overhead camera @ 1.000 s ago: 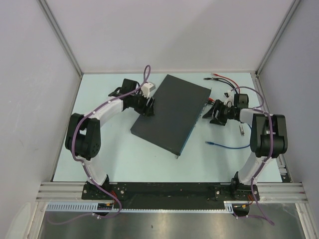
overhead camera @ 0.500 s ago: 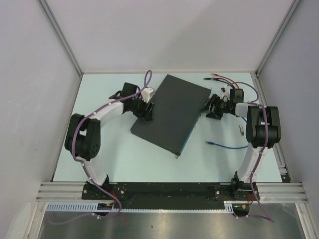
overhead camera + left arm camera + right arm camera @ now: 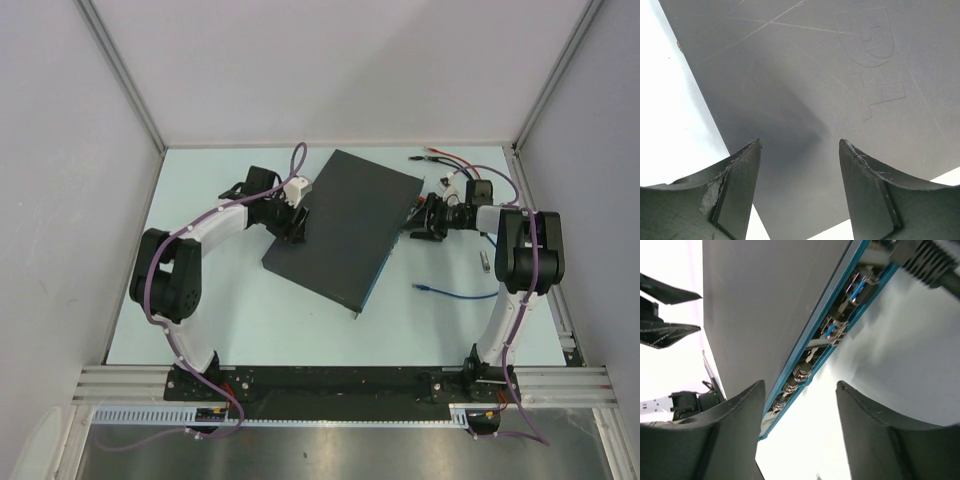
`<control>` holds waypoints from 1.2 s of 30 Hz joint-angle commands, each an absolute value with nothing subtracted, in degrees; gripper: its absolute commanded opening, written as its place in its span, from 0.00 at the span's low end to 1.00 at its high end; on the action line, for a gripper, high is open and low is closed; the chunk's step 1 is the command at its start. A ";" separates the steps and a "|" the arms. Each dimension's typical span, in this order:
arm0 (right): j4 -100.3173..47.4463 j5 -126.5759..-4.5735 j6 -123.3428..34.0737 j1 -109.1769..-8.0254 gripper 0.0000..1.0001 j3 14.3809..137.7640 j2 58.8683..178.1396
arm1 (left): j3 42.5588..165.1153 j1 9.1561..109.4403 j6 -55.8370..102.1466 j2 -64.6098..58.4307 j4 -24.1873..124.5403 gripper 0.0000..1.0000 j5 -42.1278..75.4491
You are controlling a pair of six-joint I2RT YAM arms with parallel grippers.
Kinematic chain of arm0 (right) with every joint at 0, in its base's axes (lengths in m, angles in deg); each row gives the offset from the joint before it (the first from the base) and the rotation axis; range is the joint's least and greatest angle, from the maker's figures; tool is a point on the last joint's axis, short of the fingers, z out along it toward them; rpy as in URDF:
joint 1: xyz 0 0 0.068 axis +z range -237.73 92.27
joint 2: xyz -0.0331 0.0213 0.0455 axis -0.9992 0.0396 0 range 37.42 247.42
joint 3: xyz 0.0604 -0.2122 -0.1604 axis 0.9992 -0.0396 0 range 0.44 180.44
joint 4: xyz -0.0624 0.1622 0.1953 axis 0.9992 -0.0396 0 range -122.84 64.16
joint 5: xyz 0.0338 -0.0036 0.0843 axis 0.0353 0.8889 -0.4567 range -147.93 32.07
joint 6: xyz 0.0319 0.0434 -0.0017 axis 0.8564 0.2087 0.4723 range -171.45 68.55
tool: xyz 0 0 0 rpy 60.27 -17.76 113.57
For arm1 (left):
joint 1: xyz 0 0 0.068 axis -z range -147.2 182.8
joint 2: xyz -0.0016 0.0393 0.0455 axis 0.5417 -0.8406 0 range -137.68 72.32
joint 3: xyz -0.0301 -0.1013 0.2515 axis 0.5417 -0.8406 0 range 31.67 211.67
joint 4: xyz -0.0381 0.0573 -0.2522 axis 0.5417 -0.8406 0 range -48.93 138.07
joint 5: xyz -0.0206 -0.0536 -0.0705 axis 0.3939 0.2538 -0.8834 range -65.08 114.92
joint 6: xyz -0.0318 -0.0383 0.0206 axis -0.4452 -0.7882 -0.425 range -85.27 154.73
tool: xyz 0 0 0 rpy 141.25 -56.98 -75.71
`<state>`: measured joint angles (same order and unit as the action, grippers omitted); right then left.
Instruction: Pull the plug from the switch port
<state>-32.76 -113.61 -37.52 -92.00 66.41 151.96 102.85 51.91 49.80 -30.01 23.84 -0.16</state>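
My right end effector (image 3: 416,224) has reached the port edge of the switch (image 3: 345,225), open and empty like the left end effector (image 3: 297,224); the plug (image 3: 922,257) looks still seated.

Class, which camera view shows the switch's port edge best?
The right wrist view: the switch's port edge is seen close up, its teal frame and sockets plain. The top external view gives it only as a thin bluish line. The left wrist view shows only the switch's flat grey top.
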 commanded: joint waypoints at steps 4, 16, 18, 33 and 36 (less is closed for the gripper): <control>-33.75 -113.32 -40.20 -91.33 0.54 66.97 152.47 | 102.42 52.40 50.91 -27.70 24.25 0.69 -0.21; -34.54 -105.49 -40.63 -90.28 0.47 66.97 153.53 | 101.80 52.66 51.35 -27.17 24.34 0.69 0.40; -35.15 -104.00 -40.73 -90.19 0.46 66.97 153.44 | 101.80 52.66 51.52 -27.09 24.25 0.69 0.49; -50.79 -64.19 -33.34 -86.41 0.45 67.24 148.78 | 102.07 53.28 50.73 -28.32 24.78 0.69 -0.13; -55.54 -58.38 -35.18 -87.11 0.37 66.27 146.42 | 102.68 53.45 49.68 -29.37 25.22 0.69 -0.92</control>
